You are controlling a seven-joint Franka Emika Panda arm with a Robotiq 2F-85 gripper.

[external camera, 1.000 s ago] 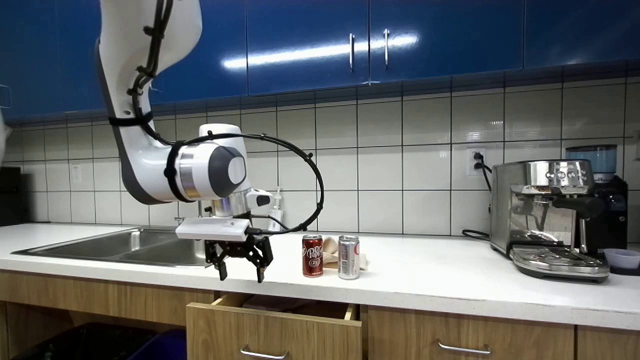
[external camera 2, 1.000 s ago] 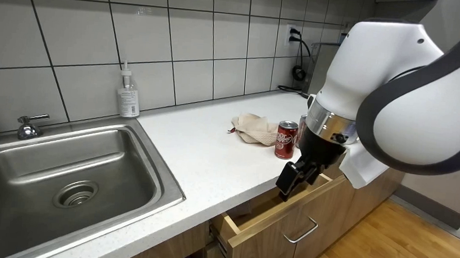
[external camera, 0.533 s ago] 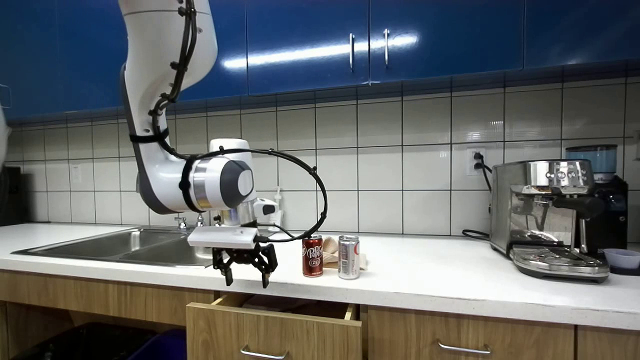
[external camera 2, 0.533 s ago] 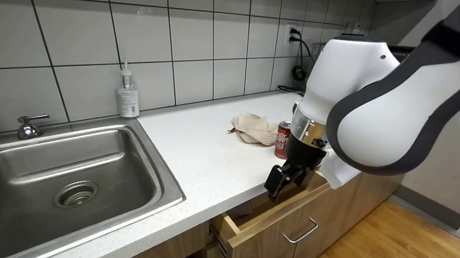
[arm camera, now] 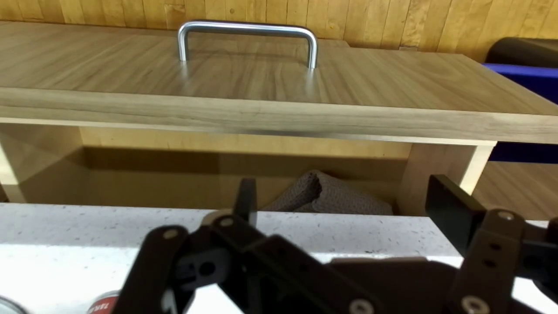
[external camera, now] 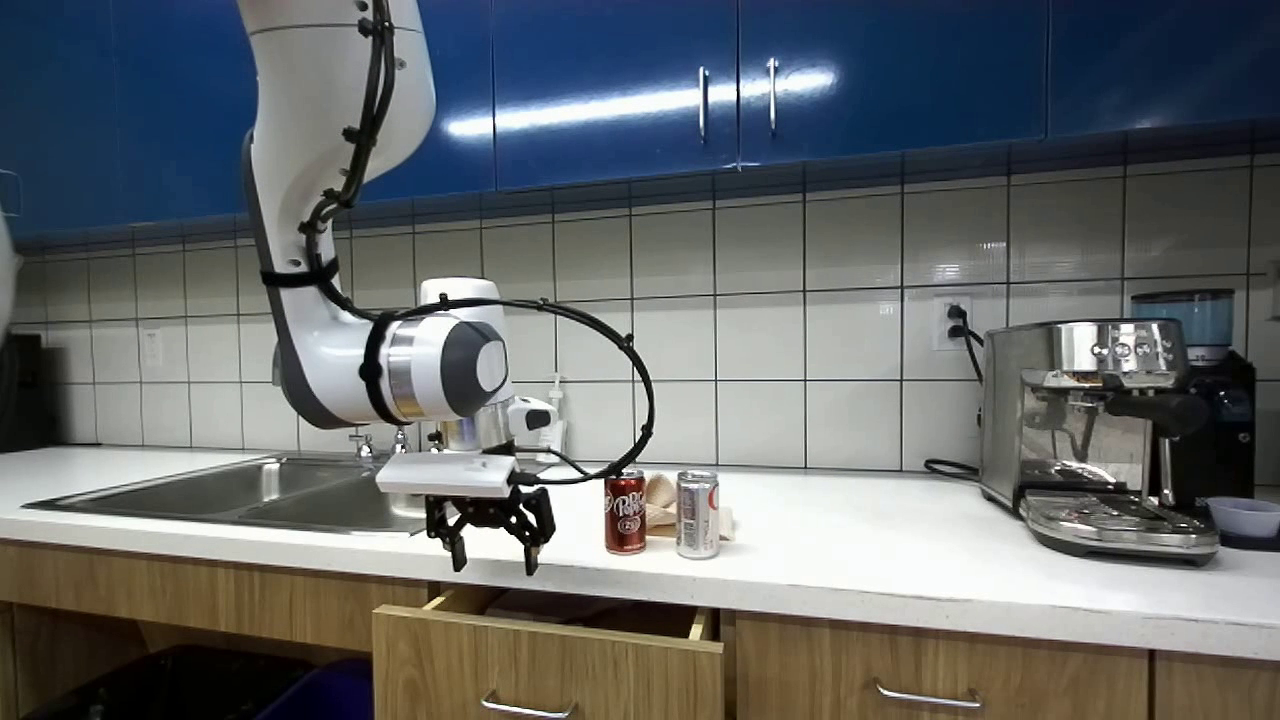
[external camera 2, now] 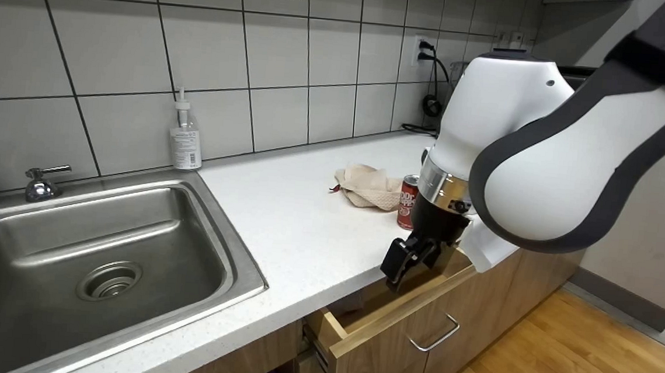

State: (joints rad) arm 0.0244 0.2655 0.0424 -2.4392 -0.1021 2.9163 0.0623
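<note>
over the last second the gripper (external camera: pixel 495 562) had come slightly lower and shifted a little, and for the latter half of it the arm (external camera: pixel 325 110) was almost at rest. the gripper's jaws stood spread wide, with nothing held between them, and touched nothing that showed. the move left it near the front edge of the white counter (external camera: pixel 870 560), close by the pulled-out drawer (external camera: pixel 550 665), which was the nearest fixture to it; whether it hung squarely over the drawer's mouth could not be told. the drawer jutted from beneath the counter, drawn partway out, its position unaltered through the move, and in the wrist view a folded grey-brown cloth (arm camera: pixel 331 196) lay inside it. the red can (external camera: pixel 626 512) and the silver can (external camera: pixel 697 515) stood upright on the counter, just apart from each other, with a crumpled tan cloth (external camera 2: pixel 367 186) behind them, all undisturbed. so the shift, it seemed, had changed only where the gripper was placed: it was free and unloaded near the drawer, and nothing had been picked up or pushed.
</note>
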